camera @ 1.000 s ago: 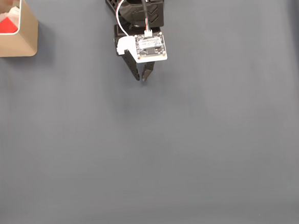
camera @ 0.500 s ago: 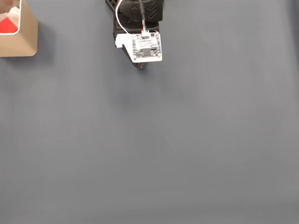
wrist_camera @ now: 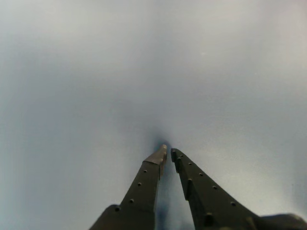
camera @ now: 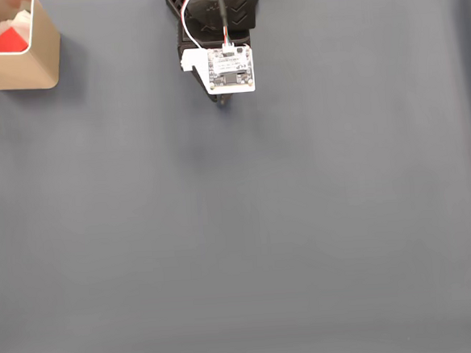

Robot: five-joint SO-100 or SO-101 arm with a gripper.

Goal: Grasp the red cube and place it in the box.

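The red cube (camera: 9, 40) is seen sitting inside the box (camera: 26, 66), tucked in the top-left corner of the fixed view on the grey worktop (camera: 264, 239). The gripper (wrist_camera: 168, 152) fingers are pretty much closed, nothing held between them.

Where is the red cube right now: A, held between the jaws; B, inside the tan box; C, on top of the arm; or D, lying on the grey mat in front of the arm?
B: in the fixed view the red cube sits inside the box, on white padding.
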